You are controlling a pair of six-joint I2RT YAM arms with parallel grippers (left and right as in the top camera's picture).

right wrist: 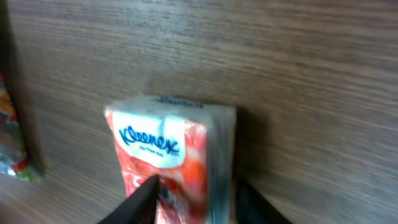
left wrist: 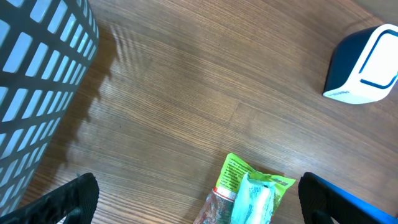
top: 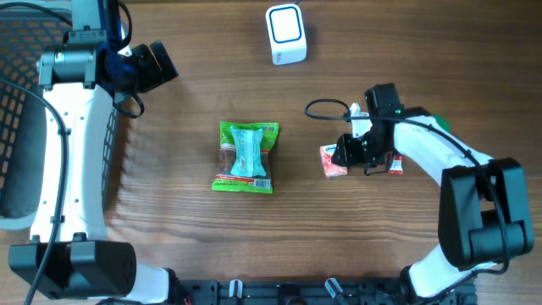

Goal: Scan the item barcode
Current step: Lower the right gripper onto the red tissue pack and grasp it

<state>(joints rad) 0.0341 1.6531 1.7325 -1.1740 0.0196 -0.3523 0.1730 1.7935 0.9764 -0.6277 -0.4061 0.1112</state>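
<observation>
The tissue pack (top: 333, 161), red-orange with a white label, lies flat on the wooden table (top: 169, 254), right of centre in the overhead frame. The right gripper (top: 345, 155) is down at its right-hand end. From above the arm hides the gap between the fingers. The right wrist view shows it: the two dark fingers (right wrist: 140, 199) are still open at the near end of the pack, and only here can the Kleenex lettering be read. No barcode shows on the face turned up.

The overhead view alone gives the layout. A green snack packet (top: 246, 158) lies at the centre, well apart from the tissue pack. The white and blue scanner (top: 285, 34) stands at the top edge, and a black mesh basket (top: 17, 127) fills the left margin.

The left gripper (left wrist: 198, 199) hangs at the upper left, far from the pack. Its own camera shows the fingers spread wide at the bottom corners of the frame, over the green packet's top, with the scanner at the upper right.
</observation>
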